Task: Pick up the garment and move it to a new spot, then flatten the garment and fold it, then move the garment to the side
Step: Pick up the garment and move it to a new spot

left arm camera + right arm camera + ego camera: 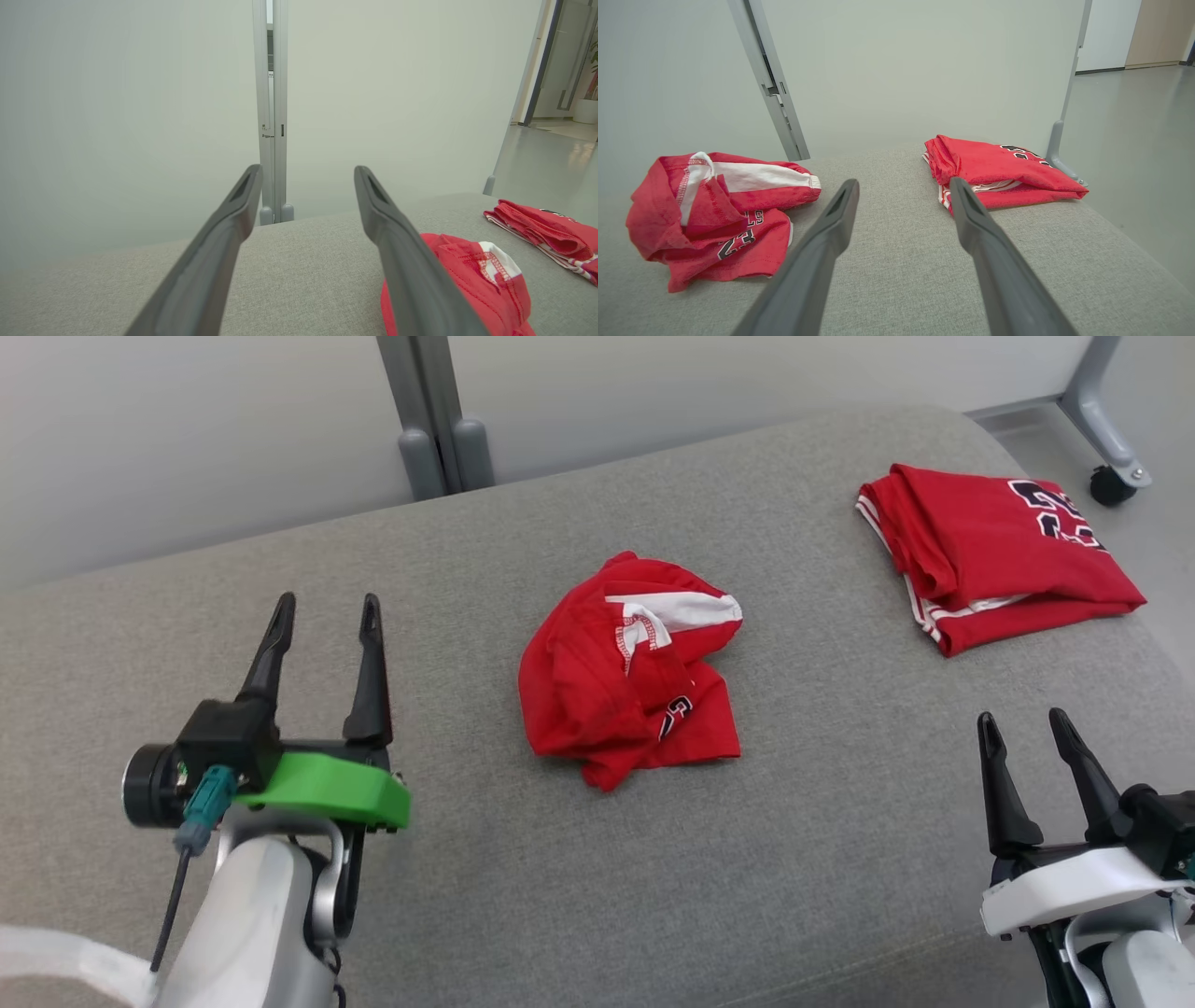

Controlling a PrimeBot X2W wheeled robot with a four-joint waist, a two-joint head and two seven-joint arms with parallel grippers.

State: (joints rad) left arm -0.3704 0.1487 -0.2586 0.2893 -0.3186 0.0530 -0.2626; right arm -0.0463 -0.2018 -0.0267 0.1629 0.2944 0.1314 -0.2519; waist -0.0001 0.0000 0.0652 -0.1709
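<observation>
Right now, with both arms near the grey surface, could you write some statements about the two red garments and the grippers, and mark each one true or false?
1. The crumpled garment lies near the middle of the grey surface. True.
2. The left gripper is shut on the crumpled garment. False: its jaws stand open, apart from the cloth.
3. The folded garment lies farther to the robot's right than the crumpled one. True.
4. The right gripper holds the folded garment. False: it is open and holds nothing.
5. The two garments overlap. False: bare grey surface separates them.
</observation>
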